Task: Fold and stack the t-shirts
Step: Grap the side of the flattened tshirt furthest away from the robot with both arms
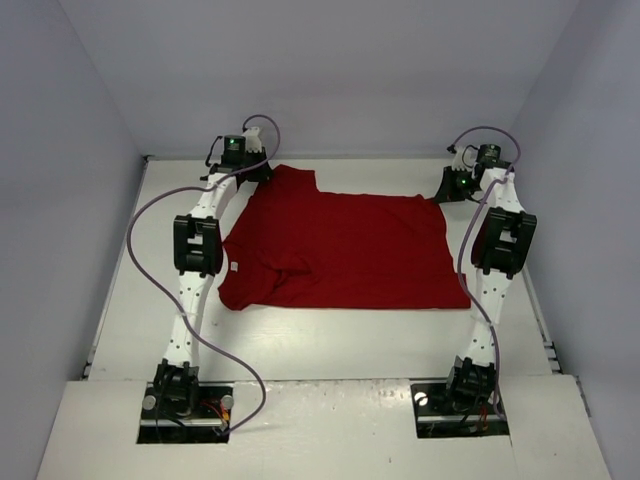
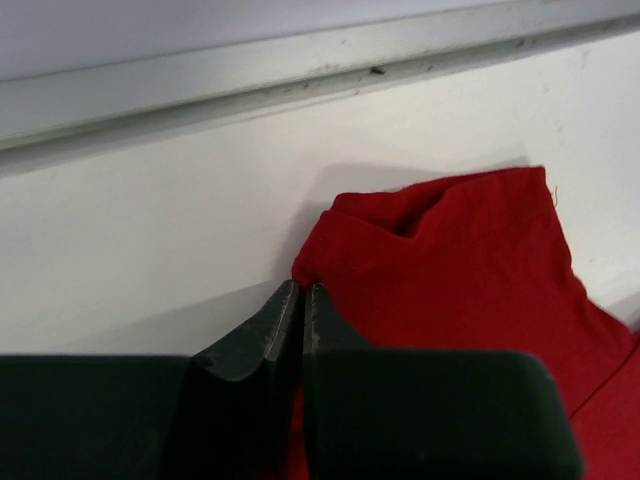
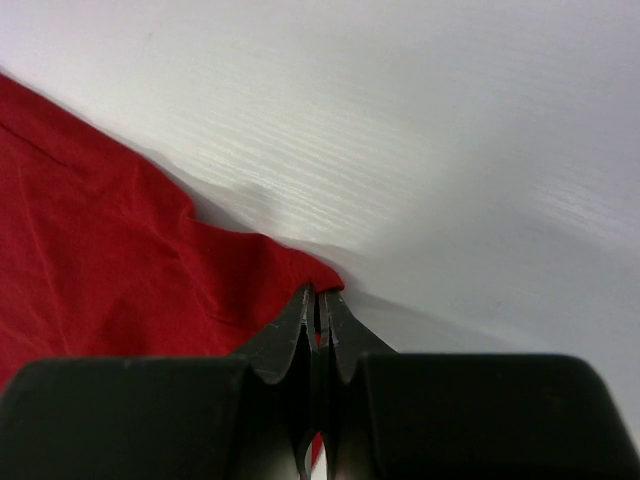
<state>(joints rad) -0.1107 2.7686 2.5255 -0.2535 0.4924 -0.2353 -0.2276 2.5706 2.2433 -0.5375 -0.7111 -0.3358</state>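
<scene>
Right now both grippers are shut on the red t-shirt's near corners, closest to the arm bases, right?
No. The left gripper and right gripper are shut on the t-shirt at its far corners, away from the arm bases; the top external view shows it.

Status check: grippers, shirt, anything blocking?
Left gripper shut on t-shirt, far left corner. Right gripper shut on far right corner. It lies spread out, not yet folded. No obstruction seen.

- t-shirt [image 1: 340,250]: matt dark red cloth, creased toward its 8 o'clock.
- table [image 1: 300,335]: smooth white, faintly grained, slight sheen.
- left gripper [image 2: 302,290], right gripper [image 3: 318,295]: matt dark plastic.
</scene>
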